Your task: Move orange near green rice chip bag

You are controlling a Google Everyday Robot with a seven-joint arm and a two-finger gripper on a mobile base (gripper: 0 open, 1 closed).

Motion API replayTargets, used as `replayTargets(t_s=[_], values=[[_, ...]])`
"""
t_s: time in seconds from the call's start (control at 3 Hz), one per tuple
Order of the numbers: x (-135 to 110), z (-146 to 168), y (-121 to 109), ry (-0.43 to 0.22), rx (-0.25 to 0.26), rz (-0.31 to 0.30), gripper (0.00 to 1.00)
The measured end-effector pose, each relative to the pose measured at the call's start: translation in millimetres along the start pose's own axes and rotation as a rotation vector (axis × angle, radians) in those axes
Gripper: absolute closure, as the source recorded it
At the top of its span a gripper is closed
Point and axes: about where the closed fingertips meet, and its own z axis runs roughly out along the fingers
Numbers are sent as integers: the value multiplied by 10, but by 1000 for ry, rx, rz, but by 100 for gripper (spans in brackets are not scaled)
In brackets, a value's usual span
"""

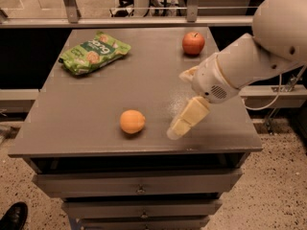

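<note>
Hovering near the orange (132, 121), the end effector (176, 130) is spread wide open.

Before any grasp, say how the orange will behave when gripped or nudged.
Round and free on the flat table, the orange will probably roll if nudged. It looks firm, likely keeping shape. The gripper hangs just right of it.

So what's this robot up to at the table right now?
The robot arm's pincer hangs low over the grey table, close beside the orange but not touching it, so nothing is held yet. The orange sits near the front edge; the green rice chip bag lies at a far corner, well apart from it. A red apple sits at the other far corner.
</note>
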Motion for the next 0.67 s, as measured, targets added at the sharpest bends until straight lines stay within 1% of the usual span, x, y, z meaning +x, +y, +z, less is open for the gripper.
replayTargets(t_s=[0.33,0.67], values=[[-230,231,18,-96,-10,9,0],[-398,384,117,-161,-27,-3,0]])
